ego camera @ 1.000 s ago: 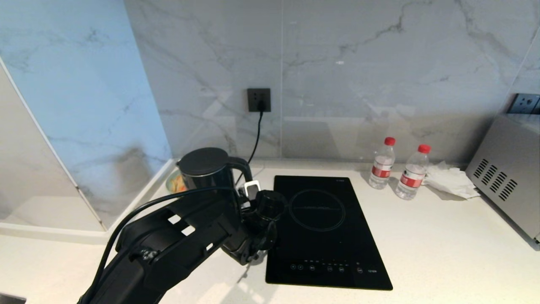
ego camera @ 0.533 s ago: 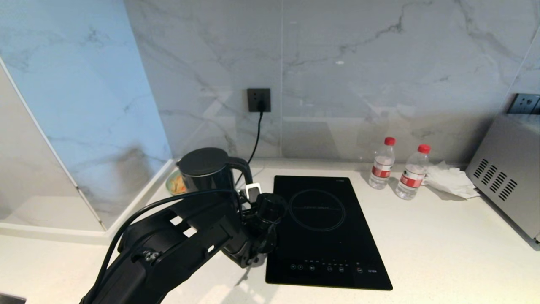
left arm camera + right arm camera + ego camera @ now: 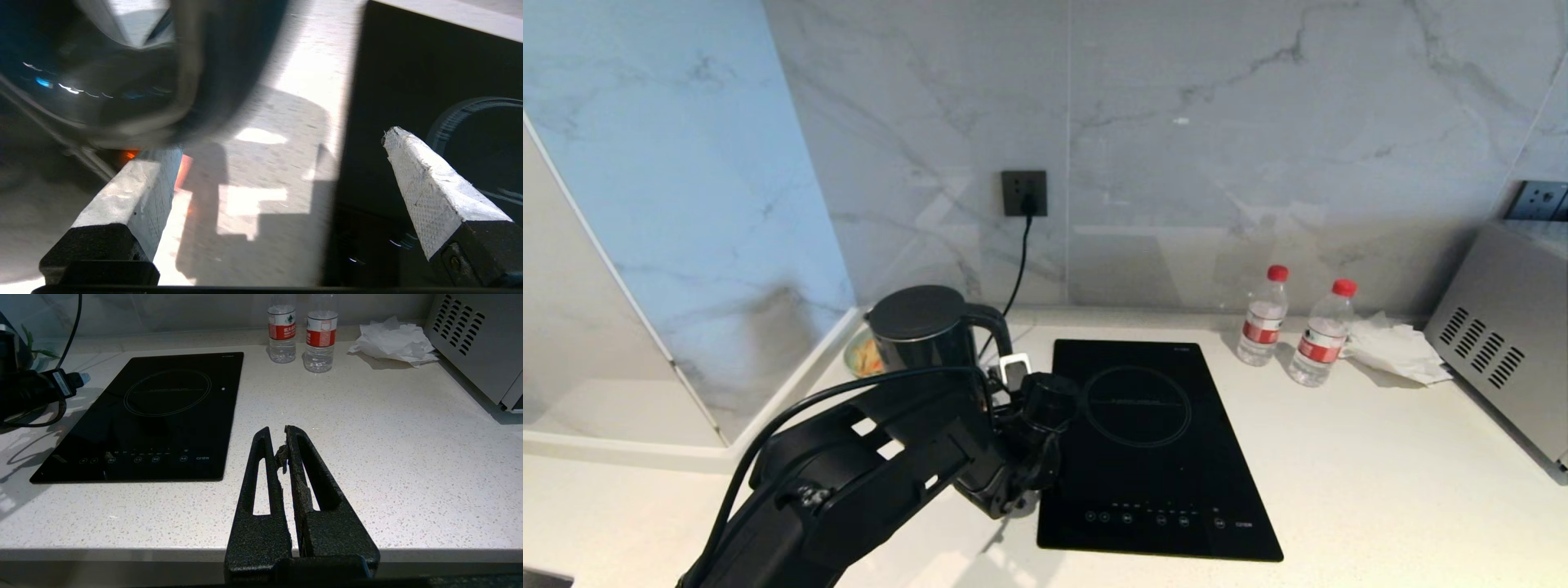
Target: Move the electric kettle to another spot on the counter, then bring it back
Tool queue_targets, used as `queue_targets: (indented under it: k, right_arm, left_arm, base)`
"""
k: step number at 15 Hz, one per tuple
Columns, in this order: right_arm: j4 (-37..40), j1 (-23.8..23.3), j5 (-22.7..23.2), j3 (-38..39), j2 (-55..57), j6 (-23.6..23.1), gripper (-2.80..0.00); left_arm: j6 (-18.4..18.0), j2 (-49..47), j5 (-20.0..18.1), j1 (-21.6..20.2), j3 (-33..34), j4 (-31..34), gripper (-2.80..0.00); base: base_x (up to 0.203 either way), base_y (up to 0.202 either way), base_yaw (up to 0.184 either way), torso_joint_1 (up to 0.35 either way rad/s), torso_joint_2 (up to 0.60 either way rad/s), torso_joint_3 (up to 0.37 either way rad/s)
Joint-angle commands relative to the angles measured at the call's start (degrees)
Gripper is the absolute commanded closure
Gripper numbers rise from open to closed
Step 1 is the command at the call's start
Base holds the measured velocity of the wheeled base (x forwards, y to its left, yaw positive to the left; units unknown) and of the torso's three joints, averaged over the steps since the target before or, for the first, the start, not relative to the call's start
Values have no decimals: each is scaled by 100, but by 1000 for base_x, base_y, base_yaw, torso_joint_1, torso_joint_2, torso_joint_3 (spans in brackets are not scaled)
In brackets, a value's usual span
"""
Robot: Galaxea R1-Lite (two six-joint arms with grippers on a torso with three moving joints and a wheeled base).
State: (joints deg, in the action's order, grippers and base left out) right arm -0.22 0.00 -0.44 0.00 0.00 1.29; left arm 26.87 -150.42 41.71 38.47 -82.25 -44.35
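The electric kettle [image 3: 920,327], glossy black with a flat lid and a loop handle, stands at the back left of the white counter [image 3: 1339,474], beside the hob. My left gripper [image 3: 1015,374] hangs low just right of its handle, over the strip of counter between kettle and hob. In the left wrist view the left gripper [image 3: 278,141] is open, its white-padded fingers wide apart with counter and the hob's black edge between them. The kettle [image 3: 102,81] looms blurred just past one fingertip; contact cannot be told. My right gripper [image 3: 278,433] is shut, empty, parked at the counter's front edge.
A black glass hob [image 3: 1152,441] is set into the counter's middle. Two red-capped water bottles [image 3: 1262,317] and a crumpled tissue [image 3: 1392,347] stand at the back right, beside a silver appliance [image 3: 1503,335]. A cord runs from the wall socket [image 3: 1023,193] behind the kettle.
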Motion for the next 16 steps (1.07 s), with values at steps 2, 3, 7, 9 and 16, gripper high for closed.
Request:
queue_targets:
  k: [2, 3, 7, 9, 16]
  right_arm:
    - [-4, 0, 0, 0, 0, 3, 0]
    - [-4, 0, 0, 0, 0, 3, 0]
    - [-4, 0, 0, 0, 0, 3, 0]
    - [-4, 0, 0, 0, 0, 3, 0]
    - [-4, 0, 0, 0, 0, 3, 0]
  left_arm:
    - [-111, 171, -30, 99, 358, -328, -280]
    - [-136, 179, -42, 108, 449, -357, -280]
    - [-252, 215, -75, 152, 693, -364, -280]
    - [-349, 206, -198, 169, 746, -347, -280]
    - [-617, 224, -365, 187, 1096, -320, -280]
  base:
    - [0, 0, 0, 0, 0, 0]
    - [0, 0, 0, 0, 0, 0]
    - [0, 0, 0, 0, 0, 0]
    - [0, 0, 0, 0, 0, 0]
    - [0, 0, 0, 0, 0, 0]
